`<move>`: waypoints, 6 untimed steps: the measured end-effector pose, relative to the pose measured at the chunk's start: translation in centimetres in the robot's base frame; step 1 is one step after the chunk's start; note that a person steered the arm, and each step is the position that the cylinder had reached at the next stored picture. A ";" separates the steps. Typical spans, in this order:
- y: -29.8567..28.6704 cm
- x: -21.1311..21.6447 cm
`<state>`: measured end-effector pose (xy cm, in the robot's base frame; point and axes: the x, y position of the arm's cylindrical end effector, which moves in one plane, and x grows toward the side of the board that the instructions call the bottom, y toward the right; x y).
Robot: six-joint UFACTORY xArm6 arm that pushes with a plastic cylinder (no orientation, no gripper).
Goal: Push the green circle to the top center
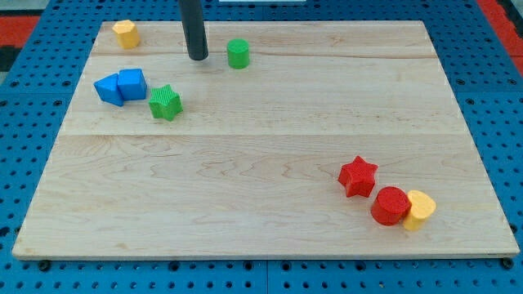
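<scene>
The green circle (238,54) is a small green cylinder near the view's top, a little left of centre on the wooden board (261,196). My tip (198,58) is at the lower end of the dark rod, just left of the green circle with a small gap between them. A green star (165,103) lies lower left of my tip.
Two blue blocks (120,86) touch each other at the left, next to the green star. A yellow block (126,33) sits at the top left corner. A red star (358,176), a red circle (390,206) and a yellow block (419,209) cluster at the bottom right.
</scene>
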<state>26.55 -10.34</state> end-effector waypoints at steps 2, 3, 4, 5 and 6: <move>-1.9 -0.5; -2.7 2.1; -0.6 4.7; 2.4 5.1; 5.3 2.1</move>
